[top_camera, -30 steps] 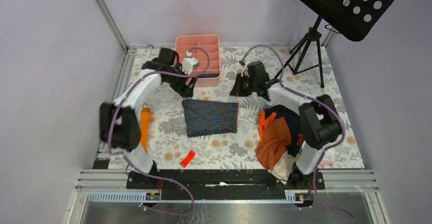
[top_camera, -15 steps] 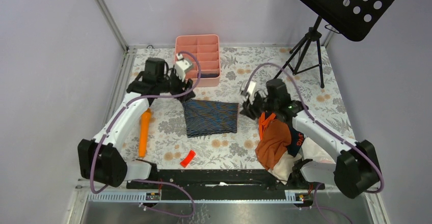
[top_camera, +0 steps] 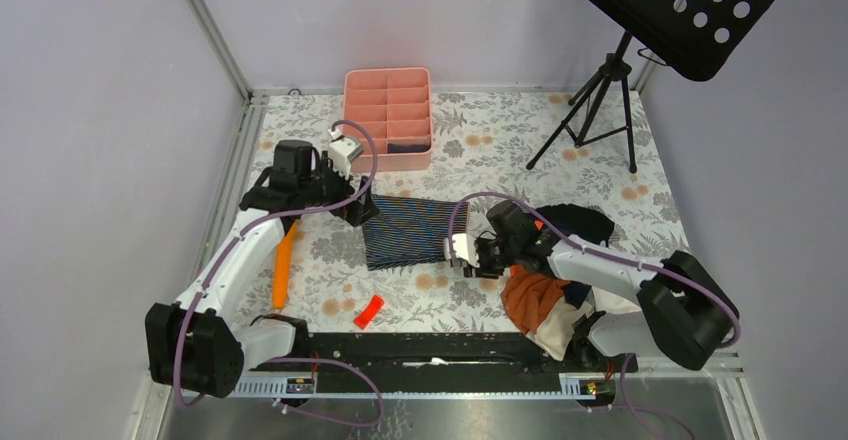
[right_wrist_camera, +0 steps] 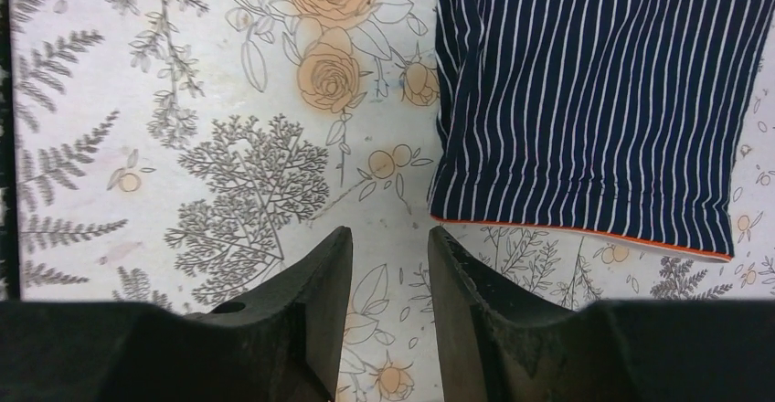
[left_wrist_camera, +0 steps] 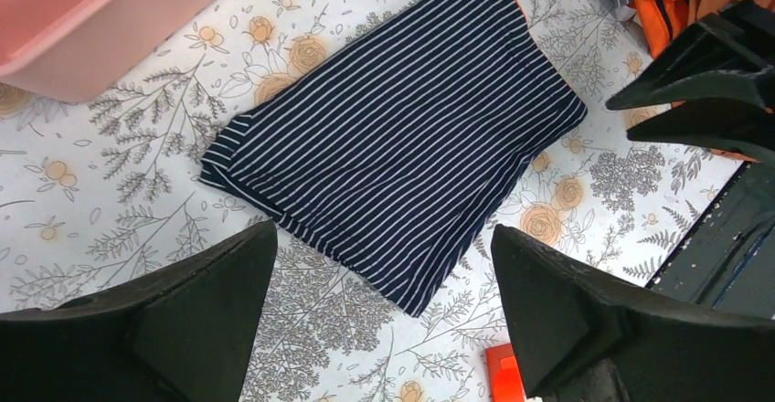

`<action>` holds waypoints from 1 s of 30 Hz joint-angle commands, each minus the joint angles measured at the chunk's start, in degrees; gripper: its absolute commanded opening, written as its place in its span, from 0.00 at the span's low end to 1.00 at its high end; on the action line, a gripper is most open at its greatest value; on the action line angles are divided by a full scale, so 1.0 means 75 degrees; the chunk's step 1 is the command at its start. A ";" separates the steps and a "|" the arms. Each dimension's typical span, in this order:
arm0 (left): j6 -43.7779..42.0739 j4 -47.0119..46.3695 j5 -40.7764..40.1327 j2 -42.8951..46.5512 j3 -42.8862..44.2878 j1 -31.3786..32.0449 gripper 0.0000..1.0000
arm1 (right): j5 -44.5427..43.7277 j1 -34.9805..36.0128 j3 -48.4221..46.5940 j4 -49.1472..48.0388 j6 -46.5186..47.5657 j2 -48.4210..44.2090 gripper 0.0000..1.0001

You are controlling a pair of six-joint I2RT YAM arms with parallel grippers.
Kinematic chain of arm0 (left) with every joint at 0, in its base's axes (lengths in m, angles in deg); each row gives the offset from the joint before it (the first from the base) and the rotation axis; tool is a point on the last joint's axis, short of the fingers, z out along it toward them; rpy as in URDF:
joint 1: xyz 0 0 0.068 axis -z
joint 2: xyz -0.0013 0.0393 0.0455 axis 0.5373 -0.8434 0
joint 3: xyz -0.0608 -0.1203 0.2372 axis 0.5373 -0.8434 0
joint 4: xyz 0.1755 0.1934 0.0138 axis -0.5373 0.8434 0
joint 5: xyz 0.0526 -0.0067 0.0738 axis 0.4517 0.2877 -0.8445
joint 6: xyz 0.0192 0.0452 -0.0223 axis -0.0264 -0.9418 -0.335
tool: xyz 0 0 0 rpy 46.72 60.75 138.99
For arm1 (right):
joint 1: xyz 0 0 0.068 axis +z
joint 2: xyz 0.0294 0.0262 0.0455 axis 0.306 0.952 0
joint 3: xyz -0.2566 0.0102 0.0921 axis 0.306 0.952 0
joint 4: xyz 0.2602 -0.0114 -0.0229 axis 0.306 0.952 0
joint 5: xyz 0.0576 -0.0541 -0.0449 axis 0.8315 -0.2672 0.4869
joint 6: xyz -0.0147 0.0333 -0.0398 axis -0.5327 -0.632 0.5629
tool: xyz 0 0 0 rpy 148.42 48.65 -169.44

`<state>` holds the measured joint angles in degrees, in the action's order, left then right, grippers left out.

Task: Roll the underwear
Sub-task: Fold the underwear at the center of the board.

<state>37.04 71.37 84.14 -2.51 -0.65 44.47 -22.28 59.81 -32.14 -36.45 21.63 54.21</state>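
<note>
The dark navy underwear with thin white stripes [top_camera: 412,230] lies flat and spread in the middle of the floral table. It also shows in the left wrist view [left_wrist_camera: 402,137] and in the right wrist view [right_wrist_camera: 585,100]. My left gripper [top_camera: 355,205] hovers above its far left corner, jaws wide open and empty [left_wrist_camera: 384,274]. My right gripper [top_camera: 462,255] is low by its near right corner, jaws a little apart and empty [right_wrist_camera: 390,238], just off the orange-trimmed edge. No plain navy pair with a tan waistband can be made out.
A pile with an orange garment [top_camera: 530,295] and dark cloth [top_camera: 575,222] lies right of the underwear. A pink divided box [top_camera: 388,110] stands at the back. An orange stick [top_camera: 283,260] and a small red piece [top_camera: 368,311] lie left and front. A tripod [top_camera: 590,110] stands back right.
Both arms came nearer from the back. The left gripper moved from the pink box to the underwear's far left corner. The right gripper swung down to its near right corner.
</note>
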 commanded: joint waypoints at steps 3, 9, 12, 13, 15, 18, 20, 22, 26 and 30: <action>0.0169 -0.0359 0.0230 0.0120 -0.0139 -0.0013 0.95 | -0.0185 0.0055 -0.0485 -0.0655 0.0469 0.0618 0.44; 0.0028 -0.0339 0.0117 0.0113 -0.0168 -0.0013 0.95 | -0.0085 0.0083 -0.0667 -0.0964 0.0526 0.1080 0.44; -0.0062 -0.0276 0.0106 0.0114 -0.0142 -0.0007 0.95 | -0.0043 0.0083 -0.0742 -0.0846 0.0735 0.1306 0.41; -0.0115 -0.0242 0.0090 0.0118 -0.0133 -0.0013 0.95 | -0.0020 0.0078 -0.0783 -0.0792 0.0826 0.1376 0.41; -0.0266 -0.0146 0.0069 0.0104 -0.0121 -0.0014 0.95 | -0.0026 0.0086 -0.0794 -0.0543 0.0964 0.1514 0.40; -0.0851 0.0079 -0.0058 0.0098 -0.0079 -0.0013 0.95 | -0.0122 0.0087 -0.0814 -0.0275 0.1185 0.1701 0.39; -0.1380 0.0318 -0.0145 0.0066 -0.0031 -0.0012 0.95 | -0.0274 0.0091 -0.0794 -0.0303 0.1279 0.1817 0.38; -0.2097 0.0620 -0.0200 0.0043 -0.0032 -0.0004 0.94 | -0.0420 0.0089 -0.0849 -0.0251 0.1378 0.1988 0.33; -0.3890 0.1346 -0.0250 0.0139 -0.0318 -0.0002 0.90 | -0.0595 0.0095 -0.1191 0.0112 0.1454 0.2334 0.09; -0.6055 0.1840 -0.0352 0.0396 -0.0963 -0.0002 0.86 | -0.0562 0.0094 -0.1234 0.0338 0.1613 0.2288 0.00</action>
<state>11.62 79.44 82.24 -2.16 -3.82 44.44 -24.62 60.08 -41.10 -39.40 31.18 70.29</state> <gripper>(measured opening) 0.881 0.031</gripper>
